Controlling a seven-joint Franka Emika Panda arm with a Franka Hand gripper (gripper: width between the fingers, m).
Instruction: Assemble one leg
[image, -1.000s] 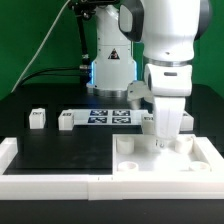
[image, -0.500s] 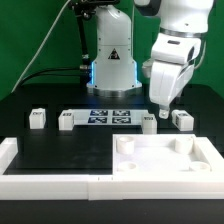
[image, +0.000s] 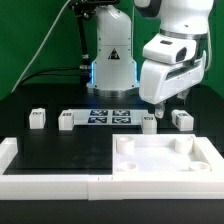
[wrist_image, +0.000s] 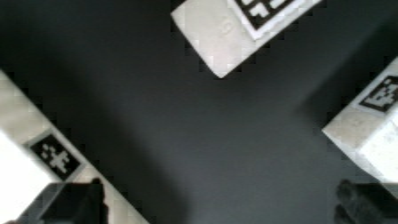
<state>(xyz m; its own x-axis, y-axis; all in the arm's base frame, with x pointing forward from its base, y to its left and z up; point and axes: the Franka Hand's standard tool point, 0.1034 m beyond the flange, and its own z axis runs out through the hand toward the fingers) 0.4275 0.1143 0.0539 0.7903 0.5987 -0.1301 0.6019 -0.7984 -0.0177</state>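
4 legs are lying in a row on the black table, each a small, blocky white plastic peg showing a black-and-white square tag on its face. Taking the marker board as the centre in the exterior view, 2 are sitting toward 9 o'clock: one leg just beside the board's end and another leg farther out. The other 2 are sitting toward 3 o'clock: a third leg just beside the board and a fourth leg beyond it. The jaws are hanging above the gap between these 2, touching neither, at 12 o'clock from the large white tray-like piece. In the wrist view the dark fingertips are standing wide apart with only bare table between them, clamping nothing. 3 white tagged pieces are showing at that view's edges; I cannot tell which of them are legs.
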